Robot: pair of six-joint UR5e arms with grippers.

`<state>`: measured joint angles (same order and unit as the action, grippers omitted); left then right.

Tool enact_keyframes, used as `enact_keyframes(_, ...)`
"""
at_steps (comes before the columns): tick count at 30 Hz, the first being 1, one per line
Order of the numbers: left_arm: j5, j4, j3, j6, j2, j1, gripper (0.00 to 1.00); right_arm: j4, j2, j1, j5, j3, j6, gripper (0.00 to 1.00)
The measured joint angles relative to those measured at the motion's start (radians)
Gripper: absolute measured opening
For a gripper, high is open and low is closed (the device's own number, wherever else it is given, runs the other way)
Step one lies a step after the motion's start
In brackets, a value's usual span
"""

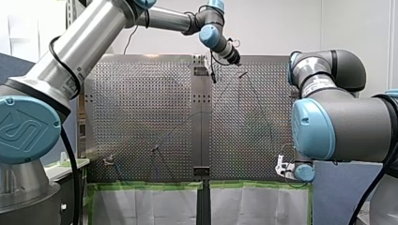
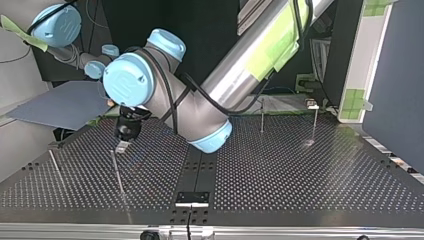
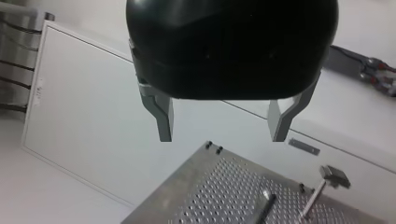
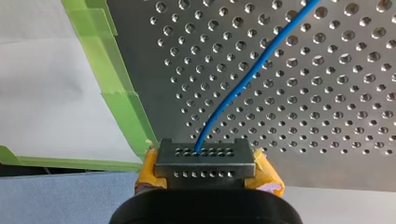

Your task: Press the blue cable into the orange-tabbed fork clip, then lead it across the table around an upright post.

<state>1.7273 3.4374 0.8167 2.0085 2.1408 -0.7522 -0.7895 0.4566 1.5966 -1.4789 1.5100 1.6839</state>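
My right tool (image 4: 204, 156), perforated metal fingers with yellow-orange pads behind, is pinched shut on the thin round blue cable (image 4: 252, 70). This is at the edge of the shiny perforated metal worktop (image 4: 327, 116), beside the matte green tape strip (image 4: 119, 88). The cable runs away from the fingers in a soft curve over the hole grid. My left tool (image 3: 222, 137), glossy black body with grey angular metal fingers, hangs wide apart and empty above a far worktop corner, over a slim metal post with a blocky head (image 3: 312, 205). I can't pick out the orange-tabbed fork clip in any view. The step looks like holding the cable, already led around the far post. To do it well, grip firmly since the smooth jacket may slip, and keep the limp line around the post.
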Motion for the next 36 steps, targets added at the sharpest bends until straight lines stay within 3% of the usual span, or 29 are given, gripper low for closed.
enact_keyframes(19, 0.054, -0.008, 0.0, -0.185, 0.029, -0.008, 0.99, -0.001, -0.003, 0.0, 0.011, 0.0, 0.007, 0.0)
enact_keyframes(36, 0.199, -0.003, -0.001, -0.325, 0.027, -0.008, 0.99, 0.004, -0.005, 0.0, 0.012, 0.0, 0.002, 0.0)
